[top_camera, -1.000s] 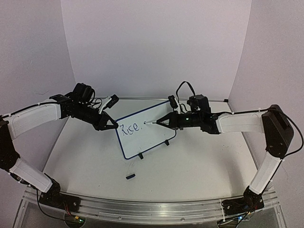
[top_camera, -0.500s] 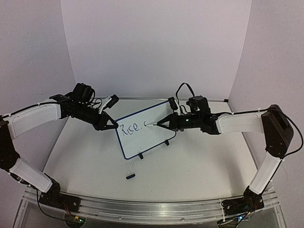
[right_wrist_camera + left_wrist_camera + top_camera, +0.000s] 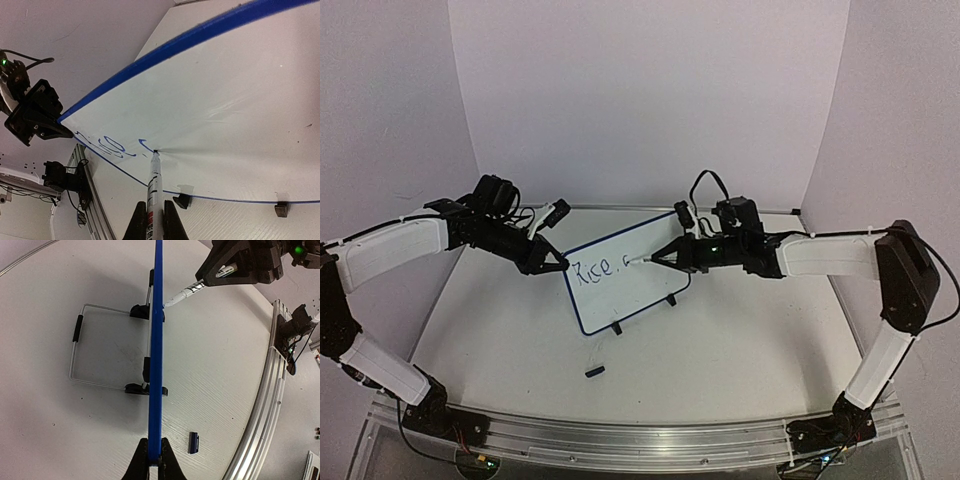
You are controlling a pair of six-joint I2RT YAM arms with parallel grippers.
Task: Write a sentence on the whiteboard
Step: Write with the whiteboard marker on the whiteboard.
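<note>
Left claw (image 3: pixel 552 263) first, from the overhead camera: it is clenched on the left edge of the whiteboard (image 3: pixel 630 285), steadying it where it stands tilted on the table (image 3: pixel 740 340). My right claw (image 3: pixel 665 257) is clamped on a marker (image 3: pixel 638 259), tip at the board just right of the sentence (image 3: pixel 595 270). That reads "Rice," so far, plus one small curved stroke. A small dark cap (image 3: pixel 595 371) lies near the front, well apart from the board.

My left wrist camera shows the board edge-on as a blue line pinched between my fingertips, propped on a wire stand (image 3: pixel 80 347), with the marker tip touching its face.

On the right wrist camera the nib rests on the white surface at the end of that fresh stroke. The marker barrel carries a red label, too blurred for me to read.

I judge I'm early in the second word. Next I need light, even nib pressure moving rightward, while the left side braces the board against the push.
</note>
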